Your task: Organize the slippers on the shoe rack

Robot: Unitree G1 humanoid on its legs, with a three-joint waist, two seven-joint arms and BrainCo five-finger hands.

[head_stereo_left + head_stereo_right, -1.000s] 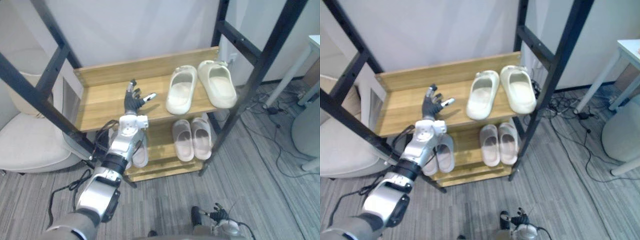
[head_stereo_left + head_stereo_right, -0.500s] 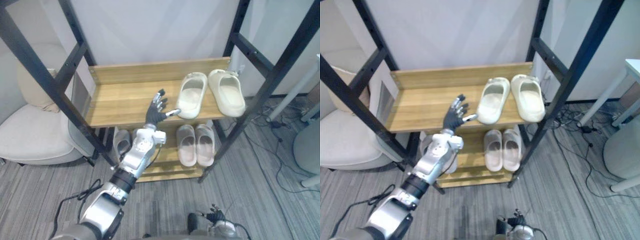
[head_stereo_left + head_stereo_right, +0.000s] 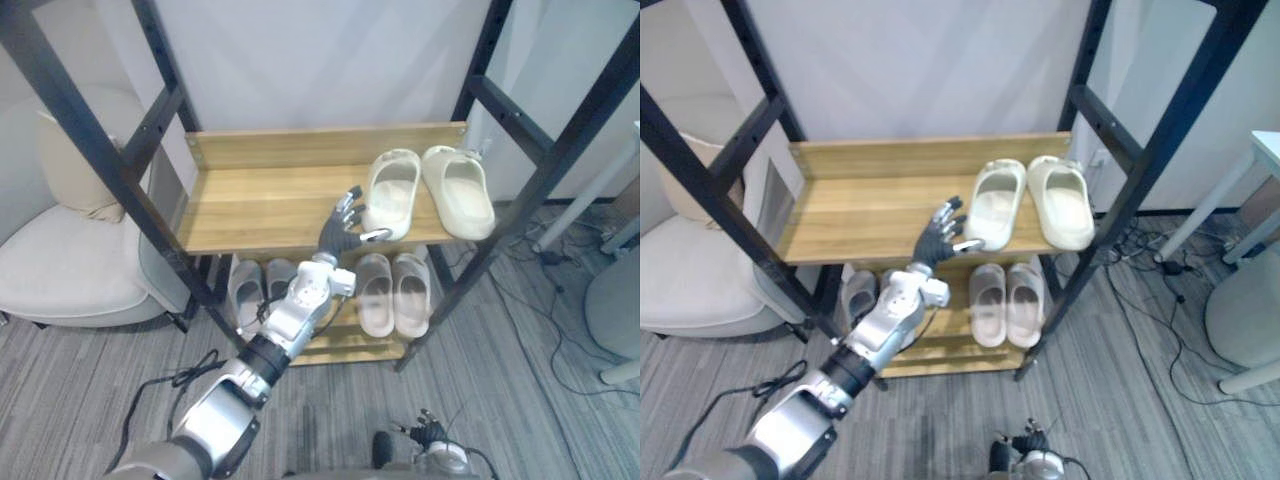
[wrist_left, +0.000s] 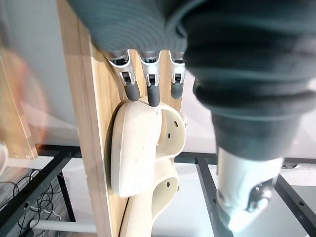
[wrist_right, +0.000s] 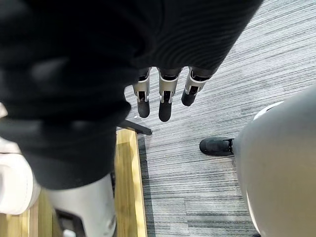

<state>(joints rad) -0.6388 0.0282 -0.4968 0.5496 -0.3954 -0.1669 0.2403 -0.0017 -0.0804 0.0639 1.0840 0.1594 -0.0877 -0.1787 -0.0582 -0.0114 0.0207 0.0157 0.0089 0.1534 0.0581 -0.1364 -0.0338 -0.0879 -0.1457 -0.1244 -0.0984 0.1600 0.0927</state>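
A pair of cream slippers (image 3: 392, 192) (image 3: 458, 190) lies on the right part of the shoe rack's top wooden shelf (image 3: 260, 205). My left hand (image 3: 345, 225) is raised at that shelf's front edge, open with straight fingers. In the left wrist view its fingertips (image 4: 153, 96) are at the near end of the left cream slipper (image 4: 138, 148). On the lower shelf (image 3: 330, 345) stand a pale pink pair (image 3: 392, 292) and a grey pair (image 3: 258, 290). My right hand (image 3: 428, 436) hangs low above the floor, its fingers (image 5: 165, 103) straight and holding nothing.
Black metal frame posts (image 3: 540, 150) slant around the rack on both sides. A pale armchair (image 3: 60, 270) stands to the left. Cables (image 3: 560, 260) and a white table leg (image 3: 590, 200) are on the grey carpet to the right.
My left hand has moved right along the top shelf's front, from the bare wood to the near end of the left cream slipper. The camera has shifted as well.
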